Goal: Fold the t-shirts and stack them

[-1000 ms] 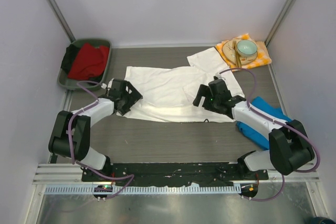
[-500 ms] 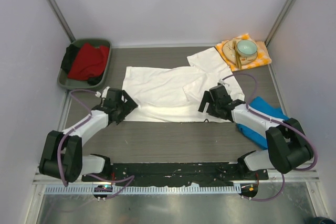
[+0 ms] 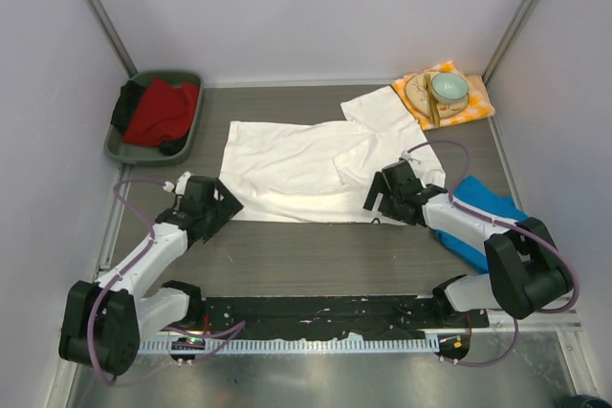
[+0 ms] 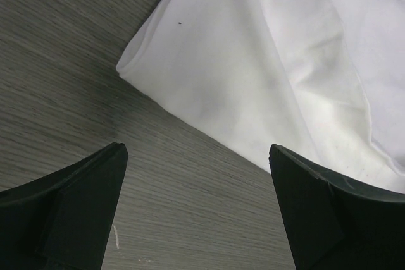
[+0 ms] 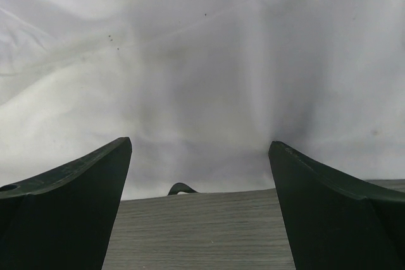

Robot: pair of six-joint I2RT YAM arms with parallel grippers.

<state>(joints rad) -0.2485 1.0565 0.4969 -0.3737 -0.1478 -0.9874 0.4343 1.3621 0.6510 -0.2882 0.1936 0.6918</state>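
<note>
The white t-shirt (image 3: 306, 164) lies spread flat in the middle of the table, with no print showing. My left gripper (image 3: 218, 205) is open and empty, just off the shirt's near left corner (image 4: 253, 61), over bare table. My right gripper (image 3: 378, 193) is open and empty at the shirt's near right hem. In the right wrist view the white cloth (image 5: 202, 61) fills the space ahead of the fingertips. The bright blue t-shirt (image 3: 483, 212) lies crumpled at the right, partly under my right arm.
A green tray (image 3: 115, 150) holding red cloth (image 3: 158, 110) and black cloth stands at the back left. An orange checked napkin (image 3: 478, 102) with a plate and teal bowl (image 3: 449, 88) lies at the back right. A small dark loop (image 5: 181, 188) pokes out from the hem.
My left gripper has drawn back from the shirt's left edge toward the near left. My right gripper has shifted slightly toward the near hem. The shirt's near left edge lies straighter.
</note>
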